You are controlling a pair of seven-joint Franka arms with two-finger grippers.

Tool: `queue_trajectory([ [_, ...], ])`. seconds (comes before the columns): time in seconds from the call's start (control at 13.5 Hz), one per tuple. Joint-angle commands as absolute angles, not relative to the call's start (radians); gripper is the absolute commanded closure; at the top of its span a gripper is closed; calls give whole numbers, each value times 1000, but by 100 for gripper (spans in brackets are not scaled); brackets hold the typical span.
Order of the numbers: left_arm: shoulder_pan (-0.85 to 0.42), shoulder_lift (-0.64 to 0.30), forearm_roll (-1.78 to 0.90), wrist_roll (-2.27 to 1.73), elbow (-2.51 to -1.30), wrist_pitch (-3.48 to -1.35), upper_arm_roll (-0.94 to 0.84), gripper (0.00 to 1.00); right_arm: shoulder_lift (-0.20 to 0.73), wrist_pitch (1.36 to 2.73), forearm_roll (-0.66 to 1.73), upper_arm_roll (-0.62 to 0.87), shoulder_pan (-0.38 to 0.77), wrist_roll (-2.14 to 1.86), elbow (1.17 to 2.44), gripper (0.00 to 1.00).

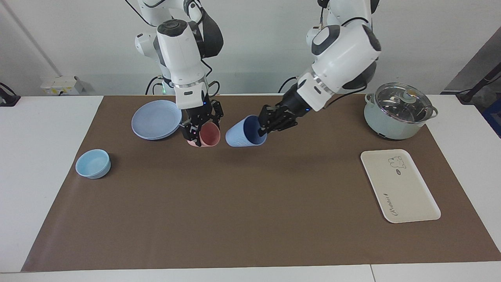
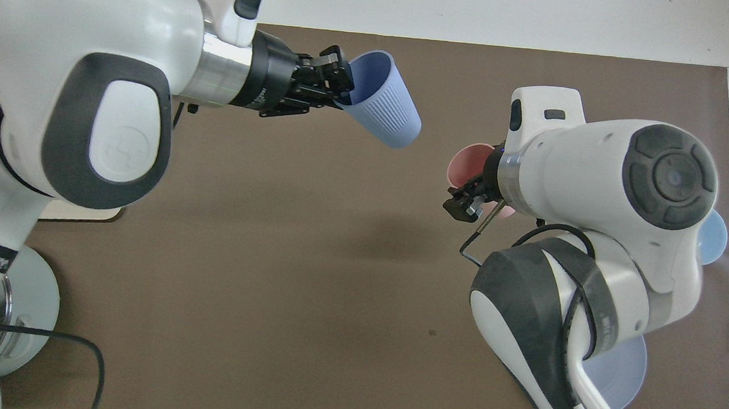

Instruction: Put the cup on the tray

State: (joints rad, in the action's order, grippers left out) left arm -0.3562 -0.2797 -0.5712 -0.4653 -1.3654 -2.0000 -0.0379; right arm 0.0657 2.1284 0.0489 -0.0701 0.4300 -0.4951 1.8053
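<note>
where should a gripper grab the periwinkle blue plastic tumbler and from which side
By the rim: the periwinkle-blue plastic tumbler is tilted with its mouth toward the left arm's end of the table, so the left gripper comes from there, one finger inside the wall. The ribbed taper gives less purchase.

Tray [image 2: 81, 213] mostly hidden (overhead, under left arm).

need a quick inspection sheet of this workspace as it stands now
surface: brown mat on a white table
job's things: periwinkle-blue ribbed plastic cup, tilted, held at its rim; salmon-pink tumbler; cream rectangular tray bare, toward the left arm's end
clutter: round blue plate; light-blue bowl; glass-lidded pot
grippers: left gripper shut on the cup; right gripper at the pink tumbler
cables: black leads at the arm bases
surroundings: white wall
</note>
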Motion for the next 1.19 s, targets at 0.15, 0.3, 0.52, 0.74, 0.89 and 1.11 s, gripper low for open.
queue_trajectory([
  [0.15,-188,-235,-330,-274,-1377,-1896,-46,100,77,2235,205,-67,307,-520,1818,100],
  [0.3,-89,-215,-310,-104,-1426,-1894,-46,100,83,2304,354,-67,230,-630,1835,100],
  [0.52,46,-184,-308,119,-1498,-1910,-46,100,124,2373,663,-67,108,-983,1864,100],
  [0.74,173,-137,-310,325,-1625,-2015,-46,100,214,2449,1047,-67,46,-1404,1882,100],
  [0.89,236,-123,-310,366,-1715,-2129,-46,100,264,2471,1170,-67,37,-1506,1881,100],
  [1.11,302,-144,-313,489,-1778,-2233,-46,100,311,2453,1334,-67,-13,-1713,1884,100],
])
